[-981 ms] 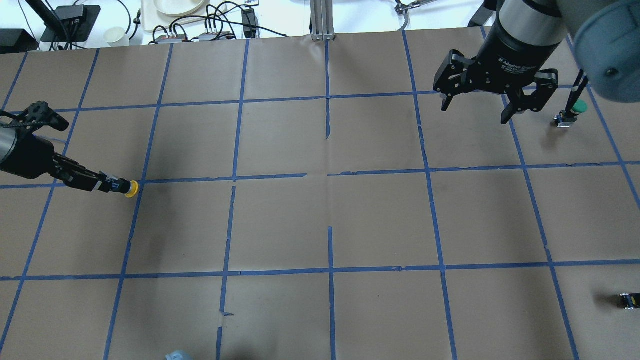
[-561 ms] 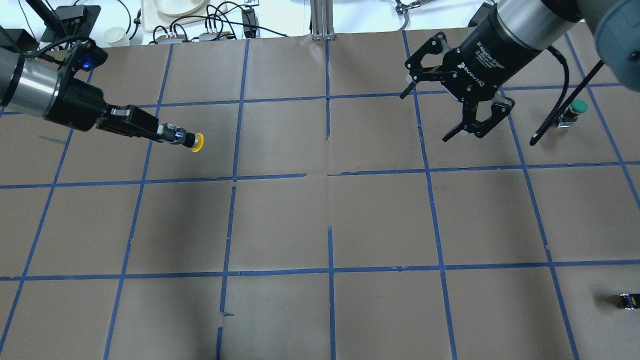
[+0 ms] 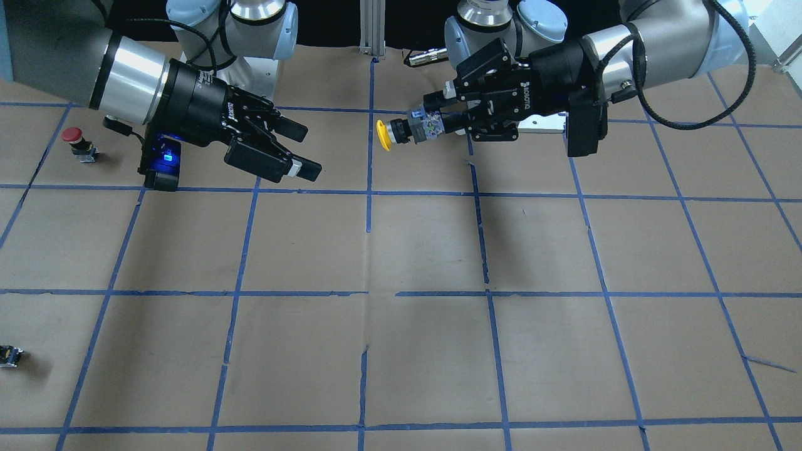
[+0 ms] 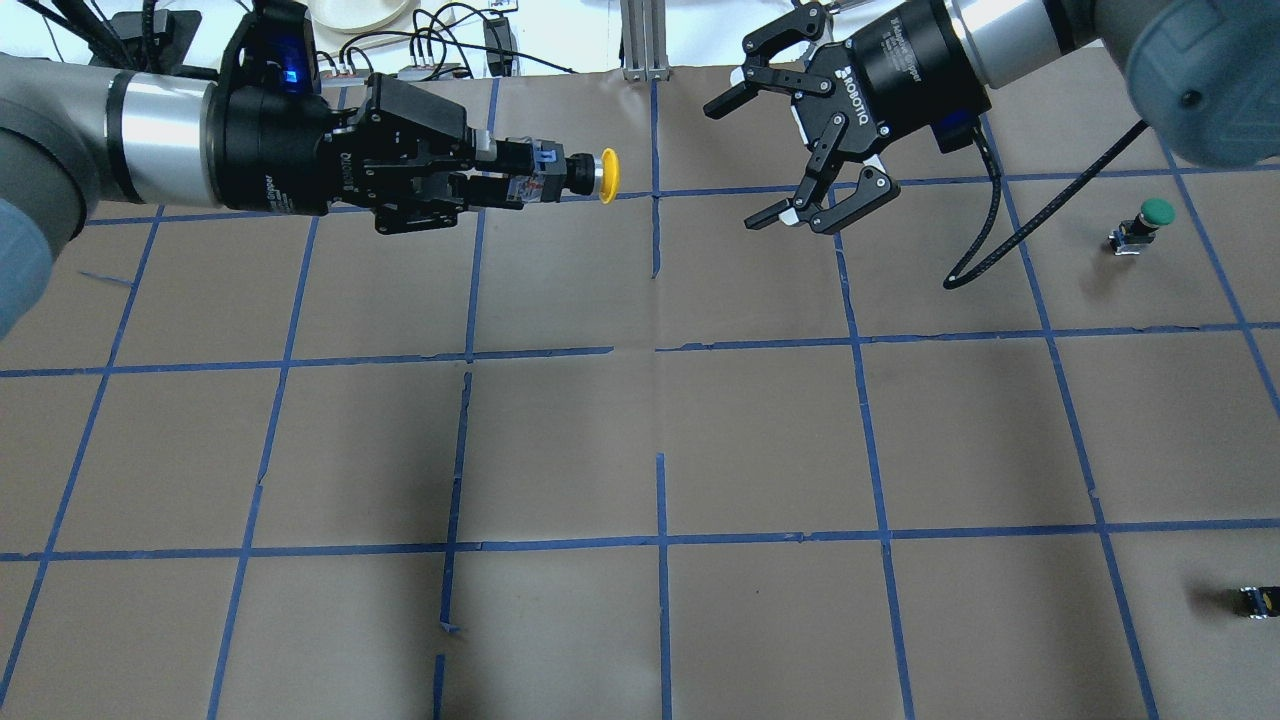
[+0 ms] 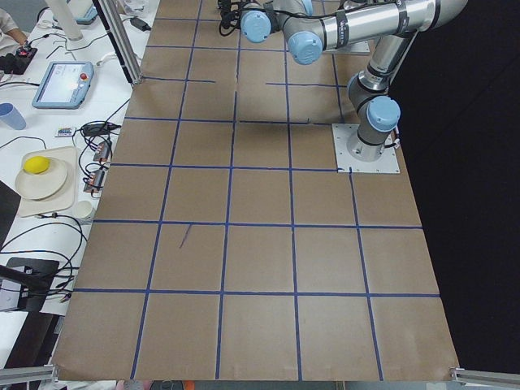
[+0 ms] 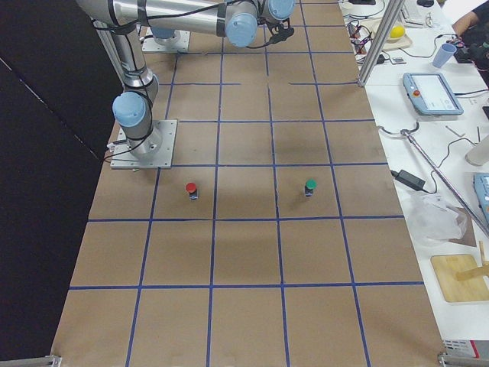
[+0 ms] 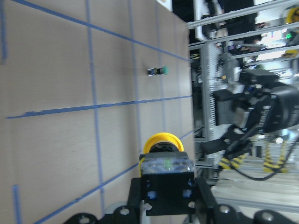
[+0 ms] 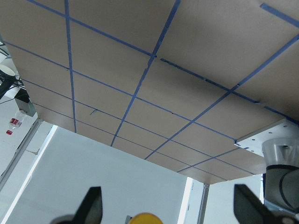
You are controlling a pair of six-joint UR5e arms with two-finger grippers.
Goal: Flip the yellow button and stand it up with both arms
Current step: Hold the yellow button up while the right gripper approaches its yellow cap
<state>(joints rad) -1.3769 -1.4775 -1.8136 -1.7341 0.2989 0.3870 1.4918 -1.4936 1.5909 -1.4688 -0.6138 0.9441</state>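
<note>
My left gripper [image 4: 497, 180] is shut on the contact block of the yellow button [image 4: 575, 176] and holds it level above the table's far middle, cap pointing toward the right gripper. The front view shows the same hold [image 3: 432, 122], with the button [image 3: 401, 131] clear of the table. My right gripper [image 4: 748, 160] is open and empty, jaws spread and facing the cap across a gap; it also shows in the front view [image 3: 305, 150]. In the left wrist view the button [image 7: 163, 151] sits between my fingers. The yellow cap [image 8: 145, 218] peeks in at the bottom of the right wrist view.
A green-capped button [image 4: 1148, 221] stands at the right back of the brown-paper table [image 4: 760, 440]. A red-capped button [image 3: 76, 141] stands near the right arm's base. Only its base shows at the right edge of the top view.
My left gripper has lifted the yellow button off the left of the table and carried it to the far middle. My right gripper has swung left and turned its open jaws toward it.
</note>
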